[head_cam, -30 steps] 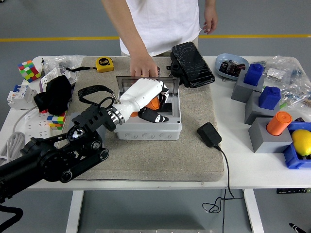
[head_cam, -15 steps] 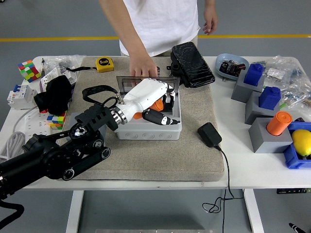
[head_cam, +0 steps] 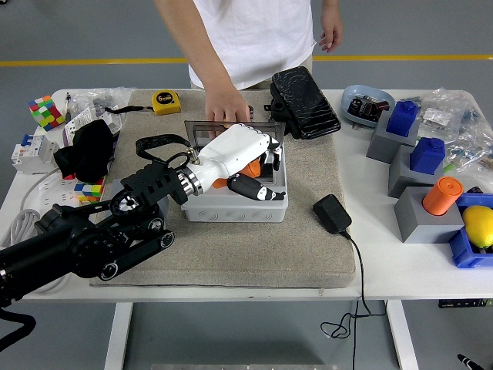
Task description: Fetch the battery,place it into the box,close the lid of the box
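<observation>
The grey box [head_cam: 231,206] stands on the beige mat, its clear lid [head_cam: 202,128] raised at the far edge. A person's hand [head_cam: 226,106] rests on that lid's top edge. My left hand [head_cam: 263,171], white with black fingertips, reaches into the box from the left. Its fingers [head_cam: 270,151] are spread apart from the thumb [head_cam: 258,190], which lies along the front rim. The orange battery [head_cam: 249,166] lies inside the box under my palm, mostly hidden. My right hand just shows at the bottom right corner of the view.
A black charger [head_cam: 331,213] with its cable lies right of the box. A black case [head_cam: 303,102] sits behind it and a yellow tape measure [head_cam: 165,101] at the mat's far left. Blue and grey blocks [head_cam: 420,173] crowd the right side; cubes and black cloth [head_cam: 90,150] the left.
My left hand has shifted slightly right over the box, and its fingers have come into sight and spread. The person's hand has stayed on the lid.
</observation>
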